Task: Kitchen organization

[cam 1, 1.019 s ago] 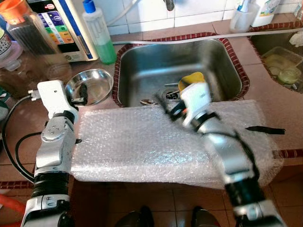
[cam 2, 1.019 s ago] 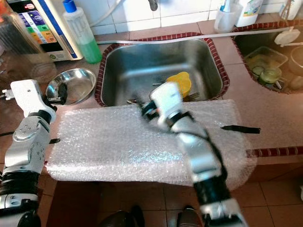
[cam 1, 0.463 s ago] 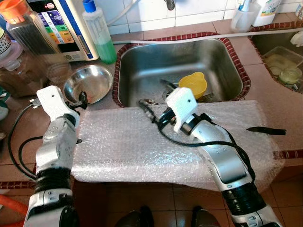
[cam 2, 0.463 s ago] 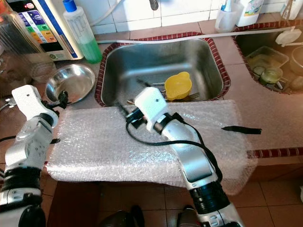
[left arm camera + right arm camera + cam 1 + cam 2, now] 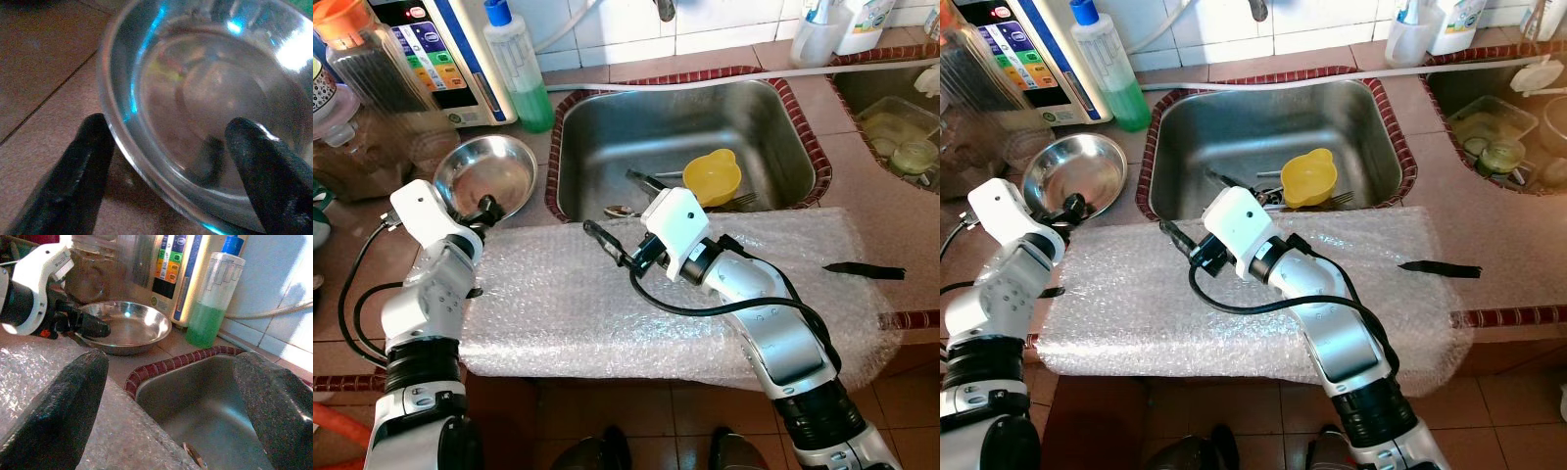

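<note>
Steel bowl (image 5: 485, 176) on tile counter left of sink (image 5: 685, 147): light, rigid, slick; thin rim best hold. Left gripper (image 5: 166, 161) fingers apart, straddling near rim, one inside, one outside. Right gripper (image 5: 607, 245) fingers apart over bubble wrap (image 5: 607, 304); a second ago nearer yellow cup (image 5: 712, 177), since swung toward bowl.

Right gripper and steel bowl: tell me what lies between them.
In the left eye view, between the right gripper and the steel bowl lie bubble wrap, bare tiled counter and the sink's red-tiled rim corner.
</note>
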